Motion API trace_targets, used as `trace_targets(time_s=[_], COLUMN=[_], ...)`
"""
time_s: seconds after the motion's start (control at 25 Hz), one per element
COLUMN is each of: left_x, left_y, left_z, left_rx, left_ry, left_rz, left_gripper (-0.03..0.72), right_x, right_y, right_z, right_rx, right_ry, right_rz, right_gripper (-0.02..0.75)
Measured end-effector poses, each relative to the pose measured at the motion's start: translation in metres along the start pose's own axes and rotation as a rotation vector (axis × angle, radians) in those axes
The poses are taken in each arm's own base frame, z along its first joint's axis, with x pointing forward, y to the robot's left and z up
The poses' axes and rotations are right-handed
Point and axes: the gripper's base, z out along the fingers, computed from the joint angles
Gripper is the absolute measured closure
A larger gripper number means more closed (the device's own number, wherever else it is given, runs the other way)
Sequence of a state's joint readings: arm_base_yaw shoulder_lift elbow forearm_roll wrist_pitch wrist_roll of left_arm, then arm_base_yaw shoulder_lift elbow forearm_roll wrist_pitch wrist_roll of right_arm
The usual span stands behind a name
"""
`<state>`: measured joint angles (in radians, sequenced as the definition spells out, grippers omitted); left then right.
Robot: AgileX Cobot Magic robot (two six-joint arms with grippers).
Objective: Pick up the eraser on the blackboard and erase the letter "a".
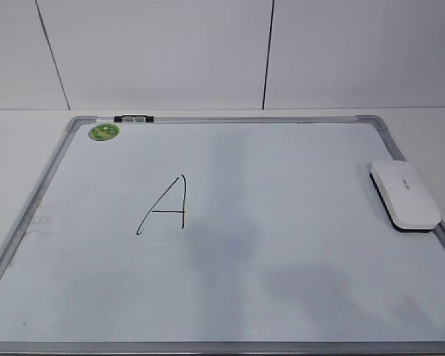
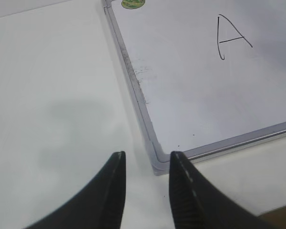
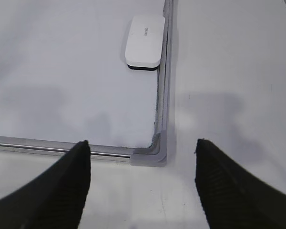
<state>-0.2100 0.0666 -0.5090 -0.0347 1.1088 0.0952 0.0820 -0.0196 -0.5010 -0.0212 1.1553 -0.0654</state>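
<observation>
Since the eraser (image 1: 404,196) rests by the blackboard (image 1: 282,311) edge, we hold both jaws apart, unladen.

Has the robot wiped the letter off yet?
Not yet. The black handwritten letter is unsmudged on the grey-framed white board. The white oblong plastic eraser lies untouched at its right edge. The left gripper and right gripper are open and empty. Everything is left.
</observation>
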Motion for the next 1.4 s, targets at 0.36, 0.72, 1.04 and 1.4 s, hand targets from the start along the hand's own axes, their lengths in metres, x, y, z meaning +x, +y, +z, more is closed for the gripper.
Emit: trace_targets(time_s=[0.36, 0.72, 1.04, 1.4], left_x=[0.0044, 0.0049, 0.0047, 0.0045], left_y=[-0.0006, -0.0006, -0.0012, -0.0017], left_z=[-0.0067, -0.0068, -0.0065, -0.0062], left_rx=[-0.004, -0.006, -0.097, -0.176], left_ry=[-0.052, -0.057, -0.051, -0.046], left_rz=[0.000, -0.001, -0.057, -0.106], left_gripper=[0.454, 0.453, 0.453, 0.453], right_x=[-0.0001, -0.0001, 0.0001, 0.0001], right_y=[0.0000, -0.0002, 0.0001, 0.0006], right_z=[0.0000, 0.0000, 0.0002, 0.0001], right_rx=[0.000, 0.002, 0.022, 0.065], right_ry=[-0.001, -0.001, 0.002, 0.006], right_rz=[0.000, -0.001, 0.012, 0.037], right_gripper=[0.216, 0.216, 0.216, 0.216])
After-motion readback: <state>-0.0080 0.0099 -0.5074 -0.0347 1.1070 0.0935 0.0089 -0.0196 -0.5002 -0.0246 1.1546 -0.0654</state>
